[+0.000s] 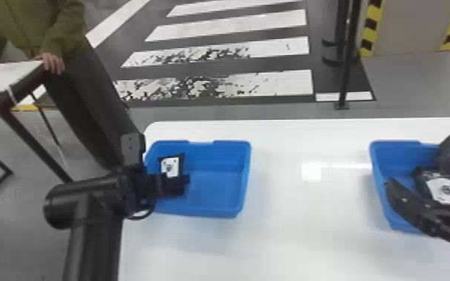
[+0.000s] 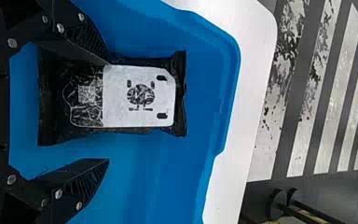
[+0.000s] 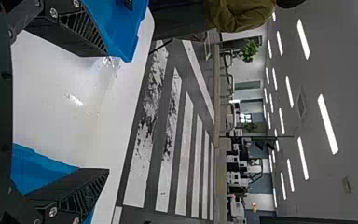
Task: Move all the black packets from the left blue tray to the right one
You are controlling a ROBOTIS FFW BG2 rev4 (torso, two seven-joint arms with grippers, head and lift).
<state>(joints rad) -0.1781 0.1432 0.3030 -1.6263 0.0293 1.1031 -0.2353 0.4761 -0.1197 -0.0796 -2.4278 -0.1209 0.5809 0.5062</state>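
The left gripper (image 2: pixel 108 111) stands open over the packet (image 2: pixel 140 95) in the left tray (image 1: pixel 213 187), one finger overlapping the packet's long edge; the right gripper (image 3: pixel 107 112) is open, empty. The packet looks light, soft and slippery (that glossy film), so squeeze gently across its middle.

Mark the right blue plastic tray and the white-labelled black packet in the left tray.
Right blue plastic tray (image 1: pixel 398 157): head view, on its far wall.
White-labelled black packet (image 2: pixel 140 95): left wrist view, on its label.
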